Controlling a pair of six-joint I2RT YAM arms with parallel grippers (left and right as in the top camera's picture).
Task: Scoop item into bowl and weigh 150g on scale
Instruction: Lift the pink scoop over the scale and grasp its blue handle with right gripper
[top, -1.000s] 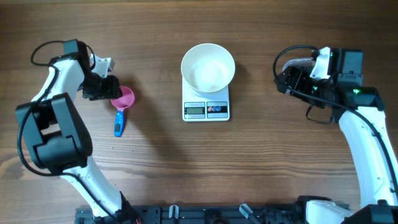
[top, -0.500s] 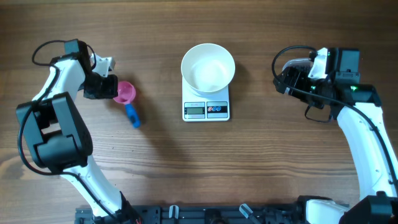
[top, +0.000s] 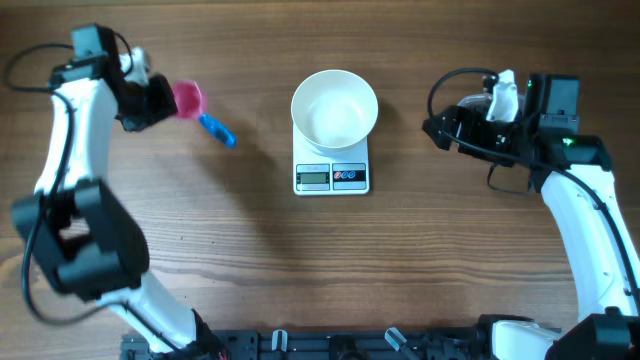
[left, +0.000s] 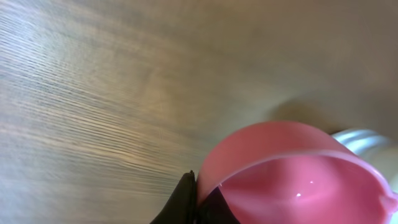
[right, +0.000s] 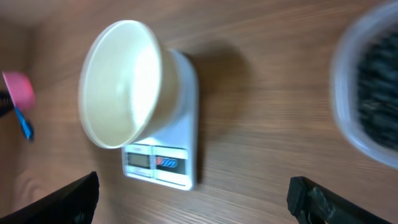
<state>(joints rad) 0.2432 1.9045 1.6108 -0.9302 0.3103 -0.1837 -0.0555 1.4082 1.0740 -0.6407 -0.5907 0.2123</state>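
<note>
Table: brown wood grain, carries the scale, bowl and tub.

Left claw: far-left part of the table, closed on the rim of the scoop's cup.

Right claw: right of the bowl and apart from it, jaws spread wide, holding nothing.

Tub: clear plastic, partly behind the right claw in the overhead view, and at the edge of the right wrist view, blurred.

Bowl: round, white, seated on the rear of the scale.

Scale: white, table centre, display and buttons facing front; reading too small to tell.

Scoop: pink cup, blue handle angled toward the bowl, well left of it.

Beads: black, lying in the tub.
</note>
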